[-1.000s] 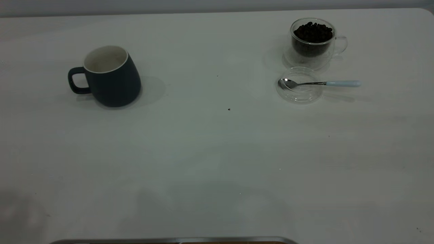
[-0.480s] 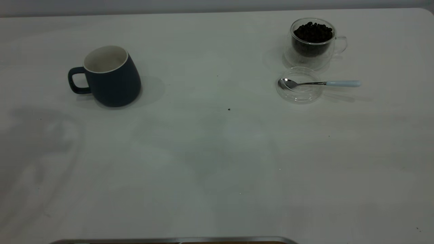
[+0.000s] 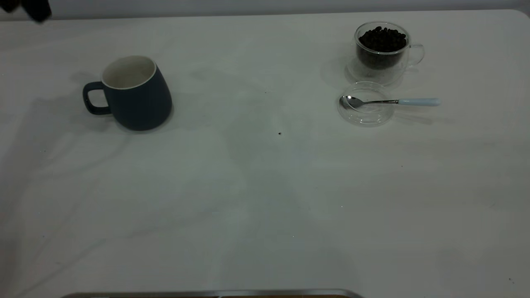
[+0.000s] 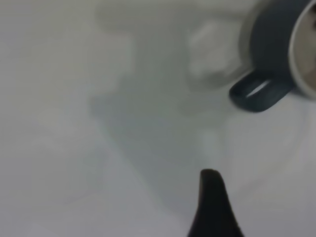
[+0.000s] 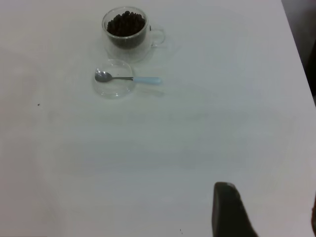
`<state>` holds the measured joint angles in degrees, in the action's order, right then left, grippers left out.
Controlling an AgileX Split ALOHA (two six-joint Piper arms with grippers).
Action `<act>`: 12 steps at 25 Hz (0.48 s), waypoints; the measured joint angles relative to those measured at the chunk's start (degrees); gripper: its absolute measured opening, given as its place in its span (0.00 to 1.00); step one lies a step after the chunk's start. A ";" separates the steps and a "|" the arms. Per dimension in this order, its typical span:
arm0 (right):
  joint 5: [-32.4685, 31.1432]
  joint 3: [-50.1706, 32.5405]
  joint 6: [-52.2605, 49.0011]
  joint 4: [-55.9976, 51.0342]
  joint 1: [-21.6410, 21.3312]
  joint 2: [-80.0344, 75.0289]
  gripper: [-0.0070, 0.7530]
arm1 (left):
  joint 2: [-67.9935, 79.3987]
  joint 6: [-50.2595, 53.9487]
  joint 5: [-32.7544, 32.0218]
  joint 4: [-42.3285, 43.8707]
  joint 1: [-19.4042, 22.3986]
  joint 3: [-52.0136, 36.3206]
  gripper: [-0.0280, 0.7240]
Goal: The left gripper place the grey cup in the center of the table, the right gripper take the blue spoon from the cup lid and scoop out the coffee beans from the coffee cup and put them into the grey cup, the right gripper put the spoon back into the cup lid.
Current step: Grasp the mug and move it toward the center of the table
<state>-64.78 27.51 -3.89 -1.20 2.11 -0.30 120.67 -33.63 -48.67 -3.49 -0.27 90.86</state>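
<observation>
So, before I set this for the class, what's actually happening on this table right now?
Nothing is being held yet. The grey cup stands upright and empty at the left side of the table, not in the center. A dark part of the left arm shows at the far left corner, and its wrist camera looks down on the cup's handle. On the right, the spoon rests across the cup lid, just in front of the coffee cup full of beans. The right arm is farther off.
</observation>
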 joint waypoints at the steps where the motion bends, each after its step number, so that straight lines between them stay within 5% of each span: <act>1: 0.00 0.00 0.00 0.00 0.00 0.00 0.58 | 1.18 -4.20 -0.07 0.20 0.00 0.45 0.82; 12: 0.00 0.00 0.00 0.00 0.00 0.00 0.58 | 9.38 -38.32 4.38 -2.55 0.00 0.88 0.82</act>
<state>-64.78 27.51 -3.89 -1.20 2.11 -0.30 130.05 -71.94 -44.29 -6.04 -0.27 91.74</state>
